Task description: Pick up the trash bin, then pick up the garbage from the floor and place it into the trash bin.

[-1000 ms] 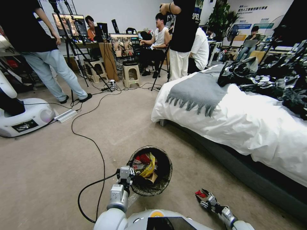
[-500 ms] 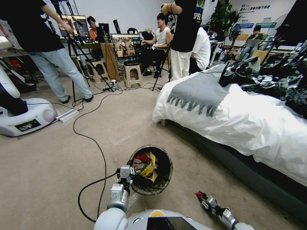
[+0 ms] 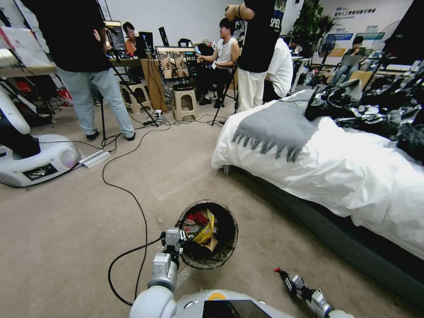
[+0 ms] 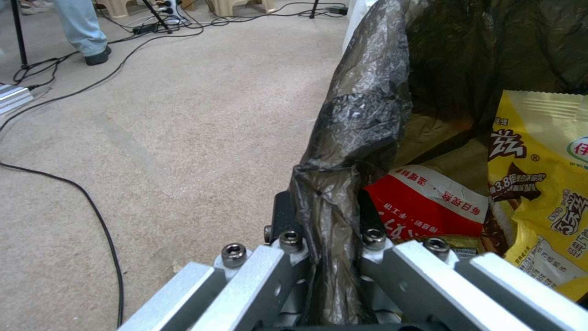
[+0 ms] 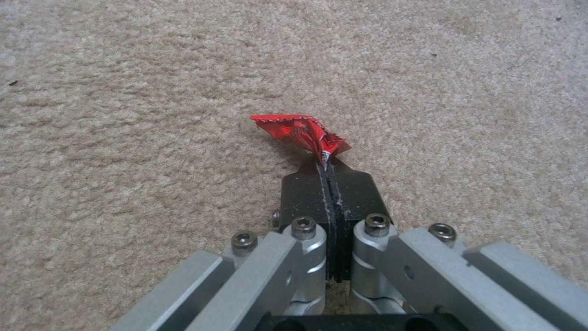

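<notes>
My left pincer (image 3: 179,240) is clamped on the left rim of the trash bin (image 3: 225,251), its two pads pinching the black bag liner (image 4: 361,115) where it folds over the edge — seen close in the left wrist view, where the left pincer's pads (image 4: 285,216) squeeze a bunched strip of that liner. The bin sits in front of my body, slightly left of centre, above the beige carpet (image 3: 66,229). Inside it lies garbage: a yellow snack packet (image 4: 539,184), a red-and-white wrapper (image 4: 429,202) and a piece of brown paper (image 4: 441,133), all piled against the liner's inner wall.

My right pincer (image 3: 282,274) hangs low at the right, near the carpet and well apart from the bin. Its pads are pressed together on a small red wrapper (image 5: 300,131) — the wrapper's crumpled end sticks out beyond the tips, with carpet directly behind it. Whether the wrapper touches the carpet I cannot tell.

A black cable (image 3: 132,203) snakes across the carpet to the left of the bin. To the right stands a bed (image 3: 353,176) with a white cover, a grey fringed blanket (image 3: 274,123) over its near corner, and glossy black plastic sheets (image 3: 380,110) heaped farther along it.
</notes>
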Controlling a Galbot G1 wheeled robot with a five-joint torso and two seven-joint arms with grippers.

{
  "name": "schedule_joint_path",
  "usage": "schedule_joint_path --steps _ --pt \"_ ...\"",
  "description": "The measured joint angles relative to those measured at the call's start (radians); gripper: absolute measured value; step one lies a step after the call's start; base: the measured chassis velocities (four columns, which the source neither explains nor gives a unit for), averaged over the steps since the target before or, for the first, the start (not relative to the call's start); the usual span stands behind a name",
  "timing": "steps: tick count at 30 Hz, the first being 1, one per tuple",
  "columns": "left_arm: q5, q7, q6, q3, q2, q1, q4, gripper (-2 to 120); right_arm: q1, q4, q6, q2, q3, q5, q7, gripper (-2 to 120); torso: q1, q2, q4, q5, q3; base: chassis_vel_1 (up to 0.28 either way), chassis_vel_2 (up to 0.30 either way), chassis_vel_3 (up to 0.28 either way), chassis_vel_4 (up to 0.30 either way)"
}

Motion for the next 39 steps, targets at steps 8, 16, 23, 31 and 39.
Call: schedule_joint_path --steps 8,16,23,31,39 --pt "-0.002 0.000 0.000 -0.003 0.000 -0.001 0.000 0 -0.005 0.042 0.027 0.015 -0.007 0.019 0.010 0 0.000 0.000 0.0000 0.0028 0.000 0.000 0.000 0.000 0.000" --pt "-0.002 0.000 0.000 -0.002 -0.001 -0.006 0.011 0 -0.040 0.186 0.079 0.040 0.007 0.054 0.021 0 0.000 0.000 0.0007 0.0015 0.000 0.000 0.000 0.000 0.000" --pt "-0.004 0.000 0.002 -0.001 0.006 -0.014 0.018 0 -0.107 0.450 0.112 0.086 0.001 0.107 0.073 0 0.000 0.000 0.0002 0.0013 0.000 0.000 0.000 0.000 0.000" --pt "-0.003 0.002 0.004 0.000 0.010 -0.010 0.017 0 -0.136 0.812 0.110 0.099 -0.040 0.194 0.077 0 0.000 0.000 0.0005 0.0009 0.000 0.000 0.000 0.000 0.000" --pt "0.001 0.003 0.004 0.007 0.010 -0.008 0.019 0 -0.104 1.123 0.043 0.080 -0.102 0.260 0.073 0 0.000 0.000 0.0004 0.0010 0.000 0.000 0.000 0.000 0.000"
